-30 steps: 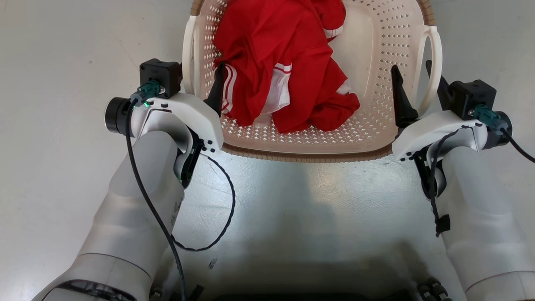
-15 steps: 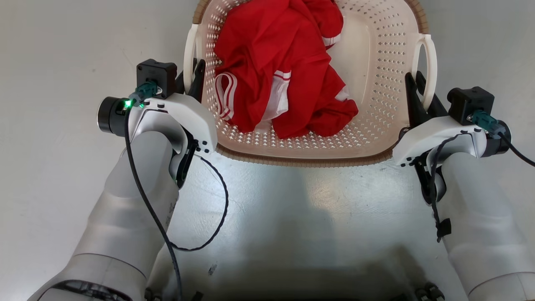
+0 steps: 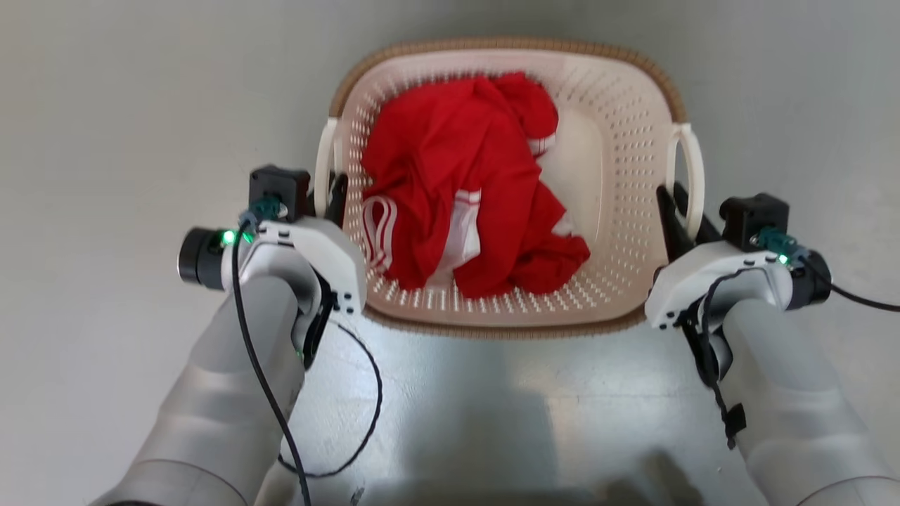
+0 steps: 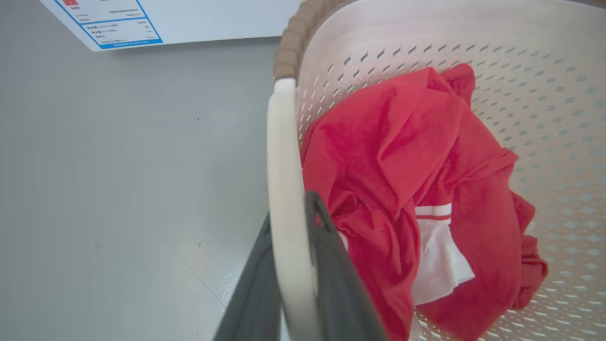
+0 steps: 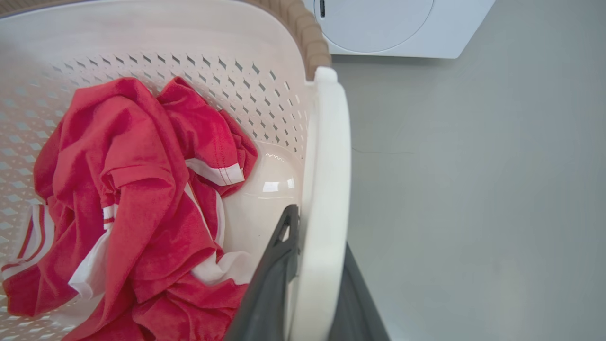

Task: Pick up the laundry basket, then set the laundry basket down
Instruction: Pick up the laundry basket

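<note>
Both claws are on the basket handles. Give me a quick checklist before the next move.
1. Left claw shut around left handle: ok.
2. Right claw shut around right handle: ok.
3. Grips centred on handles: not ok, both sit toward the near end.
4. Red garment wholly inside laundry basket: ok.
5. Basket off the floor: cannot tell.
6. Gap to white appliance ahead: cannot tell.
</note>
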Robot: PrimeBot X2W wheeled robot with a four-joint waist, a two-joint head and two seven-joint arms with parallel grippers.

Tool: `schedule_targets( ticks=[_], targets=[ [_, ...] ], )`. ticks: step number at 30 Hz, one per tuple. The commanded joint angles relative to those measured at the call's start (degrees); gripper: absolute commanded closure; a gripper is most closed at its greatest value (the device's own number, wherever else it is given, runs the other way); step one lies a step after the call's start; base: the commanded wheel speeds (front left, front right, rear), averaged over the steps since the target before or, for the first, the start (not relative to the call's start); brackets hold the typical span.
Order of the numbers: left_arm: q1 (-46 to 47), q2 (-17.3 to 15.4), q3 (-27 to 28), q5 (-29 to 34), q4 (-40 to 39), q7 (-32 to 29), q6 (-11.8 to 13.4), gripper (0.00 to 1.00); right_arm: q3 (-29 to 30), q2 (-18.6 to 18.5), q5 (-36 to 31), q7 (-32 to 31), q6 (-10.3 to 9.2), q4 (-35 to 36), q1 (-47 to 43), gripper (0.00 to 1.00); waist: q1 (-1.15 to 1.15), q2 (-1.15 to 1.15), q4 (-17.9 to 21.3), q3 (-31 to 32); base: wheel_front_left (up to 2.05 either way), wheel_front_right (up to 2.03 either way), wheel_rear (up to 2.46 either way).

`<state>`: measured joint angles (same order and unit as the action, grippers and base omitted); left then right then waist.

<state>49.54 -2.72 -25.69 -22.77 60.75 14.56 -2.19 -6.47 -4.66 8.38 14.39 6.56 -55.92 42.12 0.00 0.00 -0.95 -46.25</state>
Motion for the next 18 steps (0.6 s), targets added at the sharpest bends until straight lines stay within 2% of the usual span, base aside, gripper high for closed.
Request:
schedule_targets(
  ticks=[1,18],
  targets=[
    [-1.95,-0.16,-0.42,-0.53,-0.88,0.44,-0.40,1.00,-2.91,1.79,-0.02,0.61,0.92,-0.04,-3.03,1.00,0.00,0.00,0.32,2.58,0.00,0.00,0.00],
    [-11.48,-0.16,-9.53,-7.80,3.67,0.40,-0.09,1.00,-10.50,1.79,5.82,-0.06,0.92,-11.06,-8.50,1.00,0.00,0.00,1.43,21.45,0.00,0.00,0.00]
  ],
)
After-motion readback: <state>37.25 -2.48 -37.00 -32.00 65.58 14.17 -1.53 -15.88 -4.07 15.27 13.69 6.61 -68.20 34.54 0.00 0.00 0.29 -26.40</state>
